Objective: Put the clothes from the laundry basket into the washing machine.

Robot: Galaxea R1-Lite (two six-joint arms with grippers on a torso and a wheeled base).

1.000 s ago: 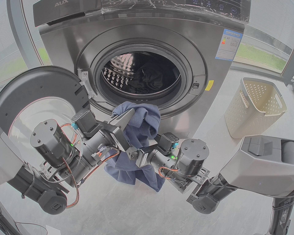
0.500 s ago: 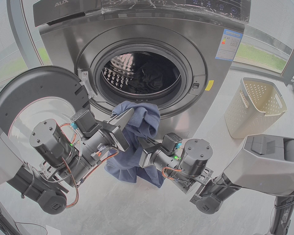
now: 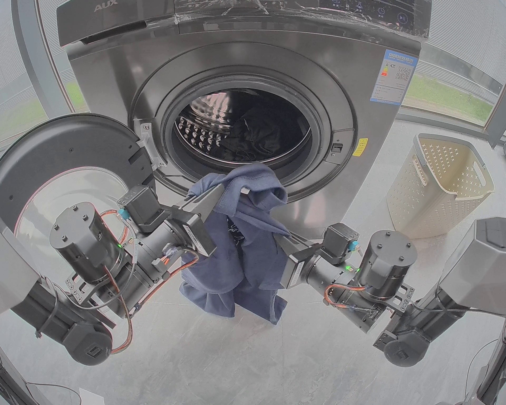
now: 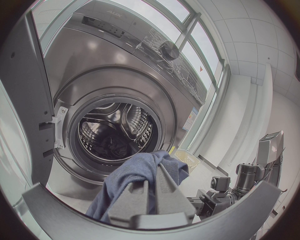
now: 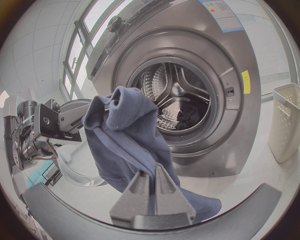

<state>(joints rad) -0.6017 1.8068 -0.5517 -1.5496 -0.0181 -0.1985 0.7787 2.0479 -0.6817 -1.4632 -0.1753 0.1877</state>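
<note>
A pale grey floor point(image 3: 226, 358) is stretching across the lower part of the frame. A window point(image 3: 464, 47) is filling the upper right corner, with green grass point(image 3: 448, 103) showing beyond it. A grey post point(image 3: 31, 58) is curving down the upper left edge. White tiles point(image 4: 250, 31) are lining the wall.

Grey floor point(image 3: 211, 364), washing machine point(image 3: 342, 79), cream laundry basket point(image 3: 416, 200) on it

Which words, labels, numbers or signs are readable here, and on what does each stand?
On the washing machine, upper left: a short brand mark in capitals.
On its blue and white label: print too small to read.
On its yellow sticker: too small to read.
On its control panel: symbols only, blurred.
</note>
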